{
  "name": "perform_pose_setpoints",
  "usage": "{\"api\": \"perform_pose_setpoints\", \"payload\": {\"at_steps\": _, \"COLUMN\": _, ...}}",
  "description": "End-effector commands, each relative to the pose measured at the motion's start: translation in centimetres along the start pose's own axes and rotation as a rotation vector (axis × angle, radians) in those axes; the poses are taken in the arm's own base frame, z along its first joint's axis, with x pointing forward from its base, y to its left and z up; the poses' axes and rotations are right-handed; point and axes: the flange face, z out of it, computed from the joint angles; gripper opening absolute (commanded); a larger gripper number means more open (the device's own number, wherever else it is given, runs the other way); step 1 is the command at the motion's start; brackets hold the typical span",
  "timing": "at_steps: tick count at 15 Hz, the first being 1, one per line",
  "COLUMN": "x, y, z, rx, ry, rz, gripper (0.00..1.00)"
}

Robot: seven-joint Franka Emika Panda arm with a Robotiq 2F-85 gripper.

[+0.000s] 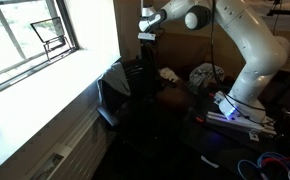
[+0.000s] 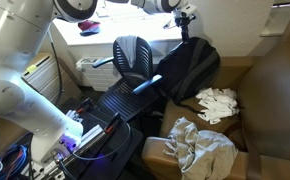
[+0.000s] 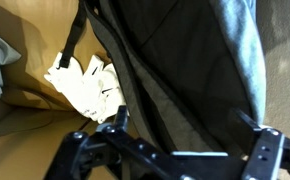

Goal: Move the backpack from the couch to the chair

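A black backpack (image 2: 190, 68) stands upright on the brown couch (image 2: 270, 95), leaning close to the black office chair (image 2: 132, 55). In an exterior view the backpack (image 1: 137, 75) and the chair (image 1: 113, 95) are dark and hard to tell apart. My gripper (image 2: 183, 20) is just above the backpack's top; it also shows in an exterior view (image 1: 147, 38). In the wrist view the gripper (image 3: 190, 122) has its fingers wide apart, with the backpack's dark fabric (image 3: 175, 60) filling the space between and beyond them. I cannot see it gripping any strap.
White cloths (image 2: 217, 103) lie on the couch beside the backpack and show in the wrist view (image 3: 85, 85). A grey cloth (image 2: 200, 145) covers the couch arm in front. A window sill (image 1: 45, 85) runs along one side. The robot base (image 1: 235, 105) stands nearby with cables.
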Motion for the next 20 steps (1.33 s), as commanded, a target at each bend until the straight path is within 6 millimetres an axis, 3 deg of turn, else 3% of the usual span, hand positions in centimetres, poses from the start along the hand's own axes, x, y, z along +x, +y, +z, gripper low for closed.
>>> {"api": "perform_pose_setpoints", "payload": {"at_steps": 1, "x": -0.4, "y": -2.3, "z": 2.0, "rx": 0.038, "ry": 0.086, "rz": -0.006, "gripper": 1.0}}
{"api": "perform_pose_setpoints", "payload": {"at_steps": 6, "x": 1.0, "y": -3.1, "z": 1.9, "rx": 0.189, "ry": 0.075, "rz": 0.288, "gripper": 1.0}}
{"api": "perform_pose_setpoints", "payload": {"at_steps": 7, "x": 0.0, "y": -2.9, "z": 1.7, "rx": 0.145, "ry": 0.078, "rz": 0.207, "gripper": 1.0}}
{"api": "perform_pose_setpoints", "payload": {"at_steps": 10, "x": 0.6, "y": -2.8, "z": 1.7, "rx": 0.164, "ry": 0.076, "rz": 0.267, "gripper": 1.0}}
{"api": "perform_pose_setpoints", "payload": {"at_steps": 16, "x": -0.2, "y": -1.8, "z": 5.3, "rx": 0.114, "ry": -0.063, "rz": -0.043, "gripper": 1.0}}
{"api": "perform_pose_setpoints", "payload": {"at_steps": 20, "x": -0.6, "y": -1.6, "z": 5.9, "rx": 0.088, "ry": -0.04, "rz": -0.029, "gripper": 1.0}}
